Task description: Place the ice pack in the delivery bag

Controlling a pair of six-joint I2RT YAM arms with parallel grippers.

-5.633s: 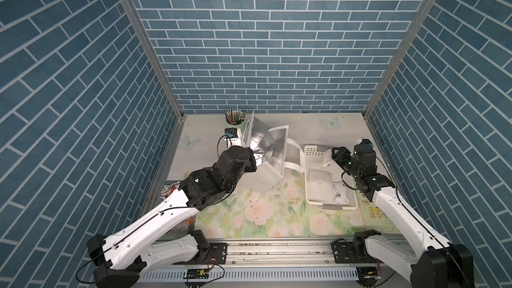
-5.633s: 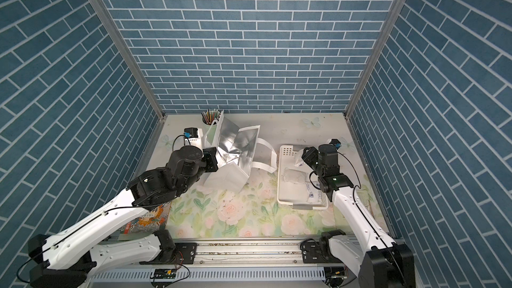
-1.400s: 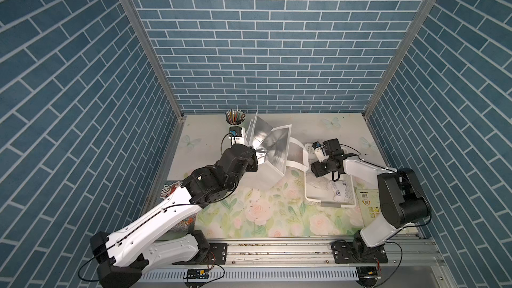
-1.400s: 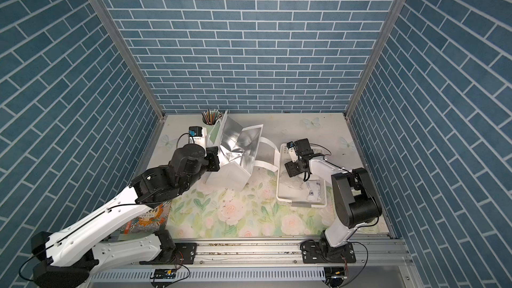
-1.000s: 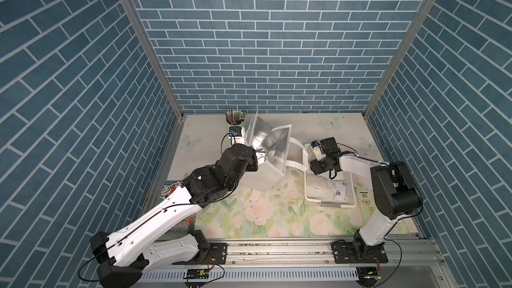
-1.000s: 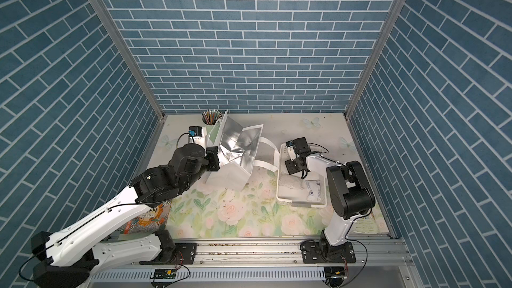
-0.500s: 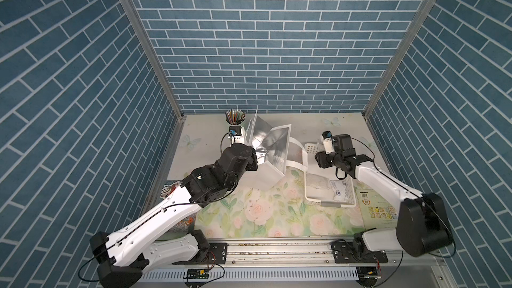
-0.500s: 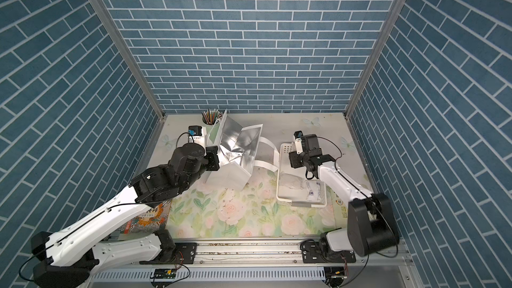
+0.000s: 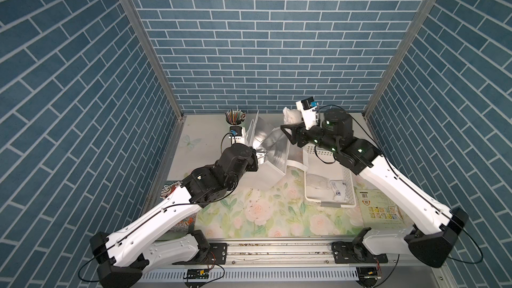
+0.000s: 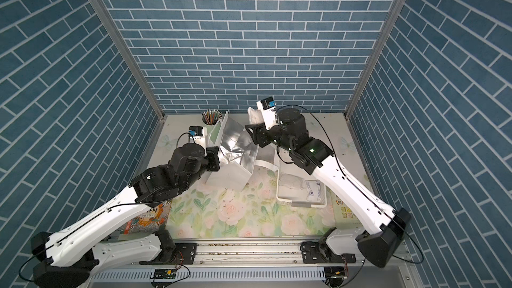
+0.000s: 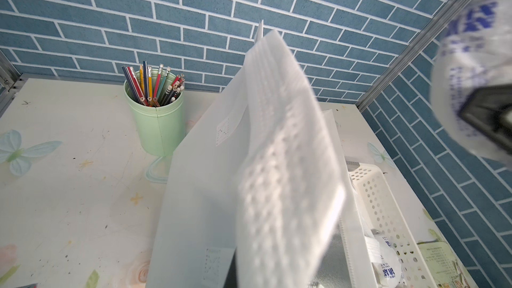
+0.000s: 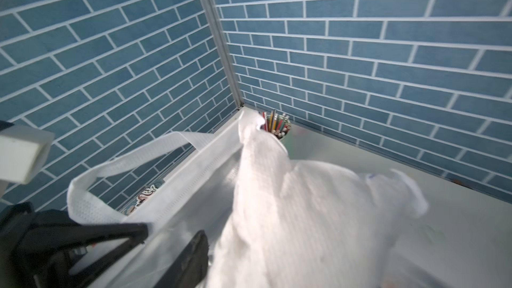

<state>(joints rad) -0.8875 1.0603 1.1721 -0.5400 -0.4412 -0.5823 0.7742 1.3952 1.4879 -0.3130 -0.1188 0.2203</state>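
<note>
The ice pack point(image 9: 291, 116) point(image 10: 254, 116), a white pouch with blue print, hangs in my right gripper point(image 9: 293, 127) point(image 10: 257, 130), which is shut on it above the far right edge of the delivery bag's open mouth. In the right wrist view the pack point(image 12: 304, 217) fills the frame beside one black finger point(image 12: 191, 259). The white delivery bag point(image 9: 270, 173) point(image 10: 231, 175) stands tilted, its silver lining showing. My left gripper point(image 9: 256, 159) point(image 10: 214, 162) is shut on its near wall. In the left wrist view the bag wall point(image 11: 194, 189) blocks the jaws, and the pack point(image 11: 465, 78) shows beyond it.
A white perforated basket point(image 9: 348, 181) right of the bag holds two more pouches. A green pencil cup point(image 9: 235, 117) stands behind the bag by the back wall. A booklet point(image 9: 379, 209) lies front right, and a book point(image 9: 182, 223) under my left arm.
My right arm has risen from over the basket and swung left toward the bag, carrying the ice pack up over the bag's mouth. The left gripper and bag have not moved.
</note>
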